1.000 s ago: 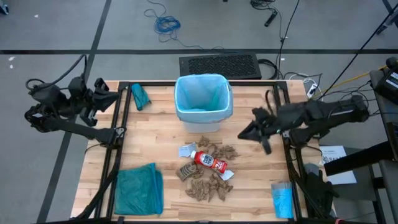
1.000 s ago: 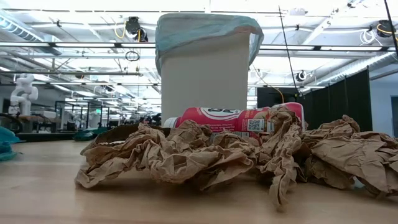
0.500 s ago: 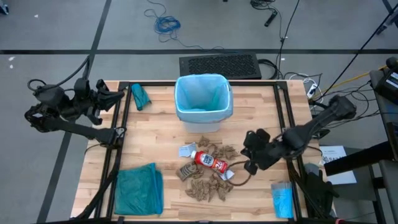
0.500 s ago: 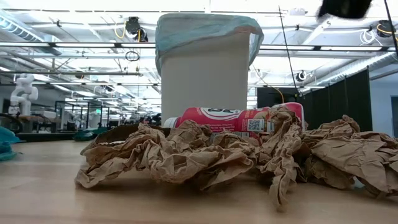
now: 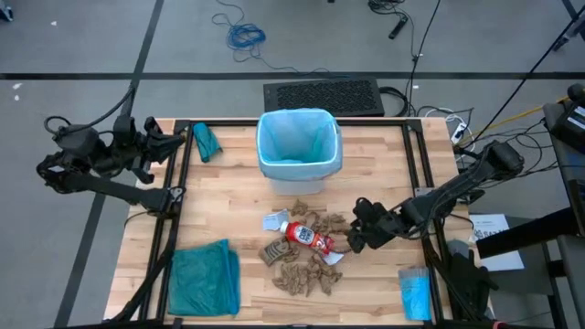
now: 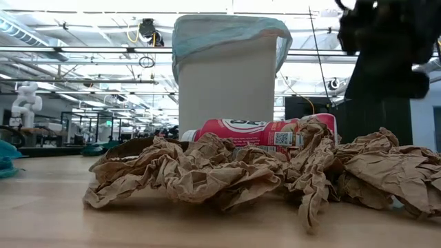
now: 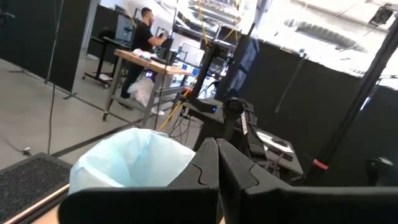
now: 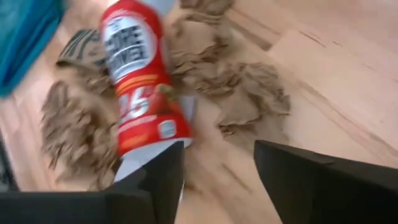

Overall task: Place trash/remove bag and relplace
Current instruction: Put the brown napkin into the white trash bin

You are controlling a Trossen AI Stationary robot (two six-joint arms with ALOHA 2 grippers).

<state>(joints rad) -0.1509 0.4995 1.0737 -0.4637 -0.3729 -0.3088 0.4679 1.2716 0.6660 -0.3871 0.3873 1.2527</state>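
The trash [image 5: 306, 254] lies mid-table as a heap of brown crumpled paper scraps. A red-and-white bottle [image 5: 309, 238] lies on its side on the heap, and a whitish wrapper [image 5: 274, 222] lies beside it. Behind the heap stands the white bin, lined with the pale blue bag [image 5: 299, 146]. My right gripper [image 5: 352, 239] is open, low at the heap's right side. In the right wrist view its fingers [image 8: 163, 180] stand just short of the bottle [image 8: 140, 93], over the scraps. My left gripper [image 5: 180, 137] is shut at the table's far left edge and points at the bag [image 7: 127, 165].
A darker teal-green bag [image 5: 206, 279] lies at the near left. A small teal bundle [image 5: 206, 142] lies at the far left and a folded blue packet [image 5: 414, 292] at the near right. Black frame rails run along both table sides. A person [image 7: 146, 28] stands far off in the room.
My right gripper has come almost straight down from high above the table to the right side of the trash heap. Its fingers have opened. The trash, bin and bag have stayed where they were.
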